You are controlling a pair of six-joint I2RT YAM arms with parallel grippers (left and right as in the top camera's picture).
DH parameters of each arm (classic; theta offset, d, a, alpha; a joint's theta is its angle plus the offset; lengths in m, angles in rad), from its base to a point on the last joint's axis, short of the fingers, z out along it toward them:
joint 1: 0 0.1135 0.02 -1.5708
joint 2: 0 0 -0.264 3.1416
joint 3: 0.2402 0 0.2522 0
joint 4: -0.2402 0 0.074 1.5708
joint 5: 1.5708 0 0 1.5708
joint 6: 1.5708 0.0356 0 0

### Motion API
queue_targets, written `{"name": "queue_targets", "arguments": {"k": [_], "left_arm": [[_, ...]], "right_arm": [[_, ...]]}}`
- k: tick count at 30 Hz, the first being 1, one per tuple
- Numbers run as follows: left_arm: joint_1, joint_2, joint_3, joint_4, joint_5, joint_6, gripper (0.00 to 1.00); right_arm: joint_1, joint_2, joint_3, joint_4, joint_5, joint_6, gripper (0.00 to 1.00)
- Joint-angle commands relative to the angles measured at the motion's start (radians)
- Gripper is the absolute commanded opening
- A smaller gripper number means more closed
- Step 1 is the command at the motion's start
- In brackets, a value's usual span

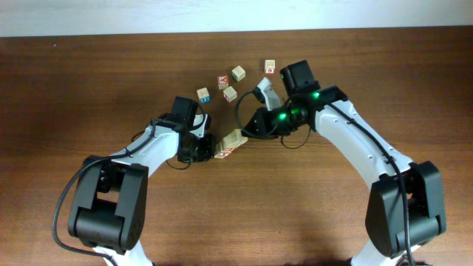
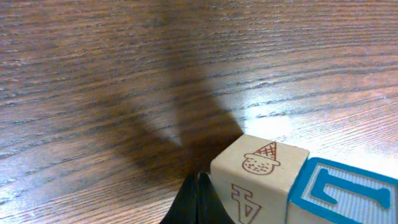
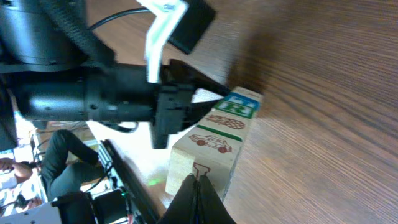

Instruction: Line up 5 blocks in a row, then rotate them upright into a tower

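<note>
The left hand (image 2: 199,198) has its fingers pressed together, pinching nothing. Its tip is touching, or all but touching, the side of the ice-cream block (image 2: 261,171), likely so that a closed point can nudge the corner round. That block lies flush against a blue-lettered cube (image 2: 345,196) in a short stack (image 1: 230,142) on the surface (image 1: 310,207), between the arms. The right hand (image 3: 199,193), also pressed together and empty, meets the stack's upper end at the car-printed block (image 3: 205,149), probably bracing it. Other blocks (image 1: 230,94) lie loose further back, well apart from both hands
</note>
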Motion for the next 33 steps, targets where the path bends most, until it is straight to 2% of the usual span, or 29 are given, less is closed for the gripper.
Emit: {"name": "queue_targets", "arguments": {"k": [1, 33], "left_arm": [[-0.033, -0.002, 0.008, 0.017, 0.161, 0.009, 0.0], [-0.033, -0.002, 0.008, 0.016, 0.161, 0.009, 0.0]], "right_arm": [[0.051, 0.034, -0.018, 0.0, 0.046, 0.01, 0.04], [0.091, 0.034, 0.002, 0.045, 0.091, 0.047, 0.04]]}}
